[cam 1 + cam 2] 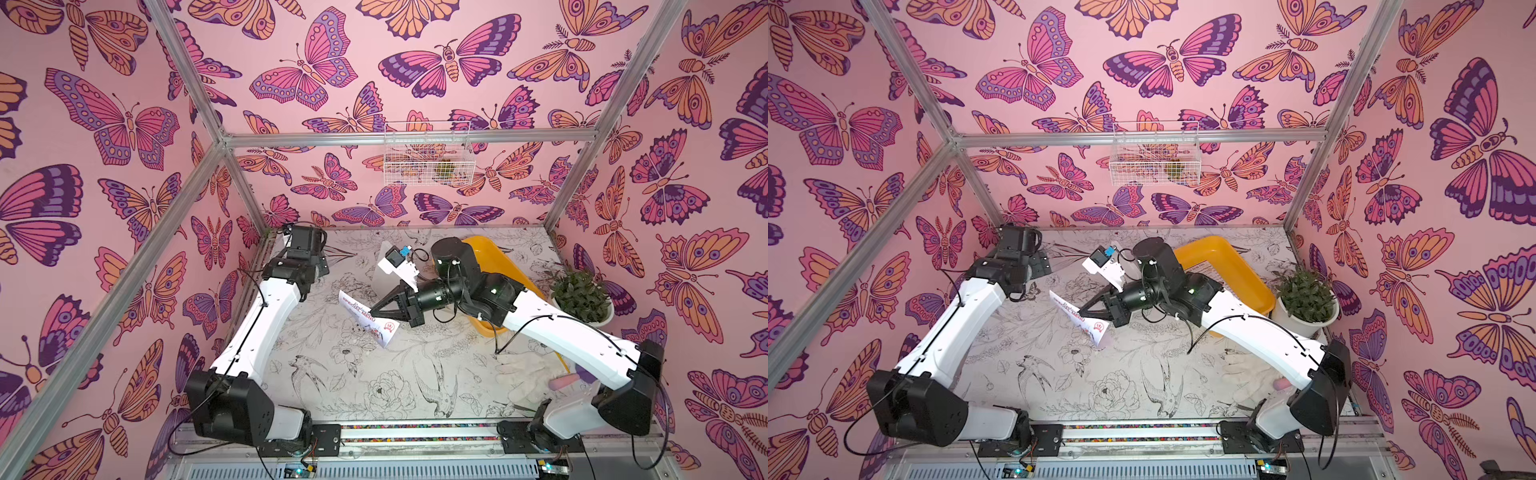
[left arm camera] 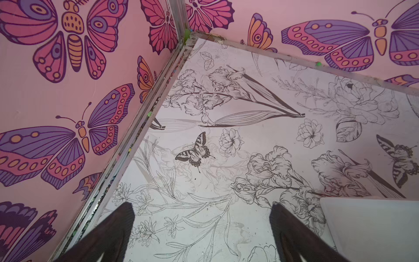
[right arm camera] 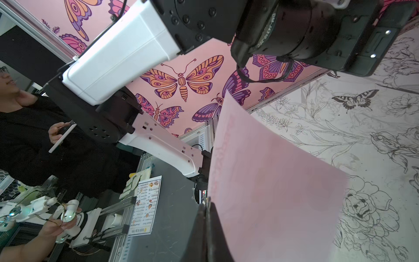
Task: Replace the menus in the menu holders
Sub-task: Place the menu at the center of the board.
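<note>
Spreading across the whole cell, the flower-printed table (image 1: pixel 374 374) carried a yellow tray (image 1: pixel 490 249) at its far right, half hidden under the right arm. A pale flat panel standing near the far middle (image 1: pixel 386 283), seemingly the clear menu holder, also showed at the edge of the left wrist view (image 2: pixel 367 226). The SPECIAL MENU sheet (image 1: pixel 374 328) hung in the air above the middle of the table, well apart from the tray and short of the holder. In both top views its printed face was turned up and its blank back faced the right wrist camera (image 3: pixel 272 181). Its visible long edge ran on a diagonal from far left to near right, and it sagged slightly away from the grip. The right gripper (image 1: pixel 372 311) was pinched flat on one edge of the sheet beside the red heading, its jaws closed with only paper between them (image 3: pixel 206 202). The left gripper (image 2: pixel 201 205) stood wide and empty over the far left corner. A sheet headed DIM SUM INN (image 3: pixel 145 204) lay on a grey surface outside the cell. The paper looked light, limp and easily creased, so an edge grip close to the leading corner would probably steer it best into the holder's slot
</note>
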